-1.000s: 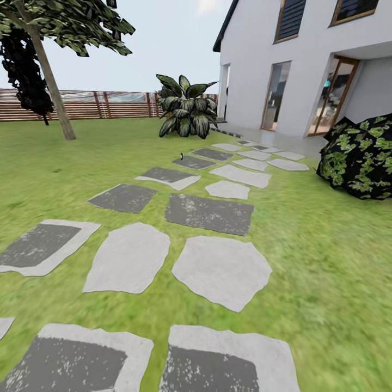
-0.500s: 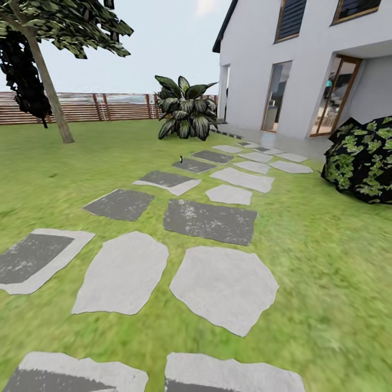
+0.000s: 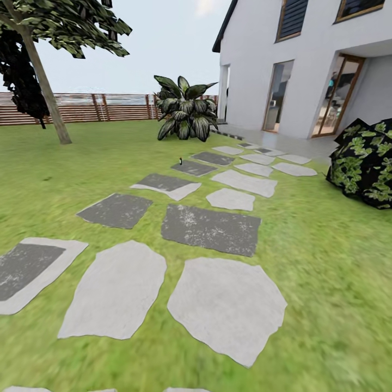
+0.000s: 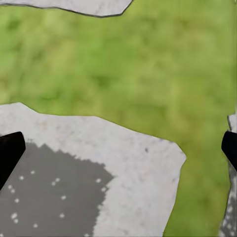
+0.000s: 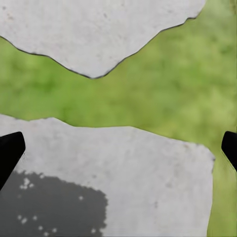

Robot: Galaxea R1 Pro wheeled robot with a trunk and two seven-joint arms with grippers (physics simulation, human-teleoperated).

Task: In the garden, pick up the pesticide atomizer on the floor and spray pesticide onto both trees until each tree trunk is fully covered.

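Observation:
A small dark object (image 3: 179,160), seemingly the pesticide atomizer, stands far ahead on the grass beside the paving stones. A tree with a bare grey-brown trunk (image 3: 47,93) leans at the far left of the lawn, in front of the brown slat fence (image 3: 103,106). My left gripper (image 4: 118,150) is open over a grey paving stone (image 4: 74,182) and grass, its dark fingertips (image 4: 10,153) wide apart and nothing between them. Likewise open and empty, my right gripper (image 5: 118,148) hangs over another stone (image 5: 123,177).
Grey paving stones (image 3: 209,228) run from my feet toward a white house (image 3: 283,65) at the right. A broad-leaved plant (image 3: 185,109) stands at the path's far end, and a dark leafy bush (image 3: 365,163) is at the right. A dark narrow tree (image 3: 22,76) stands by the fence.
The whole head view has slid: near stones have dropped toward the bottom edge and the bush has drifted right, so the camera has rolled forward. The things themselves stay put.

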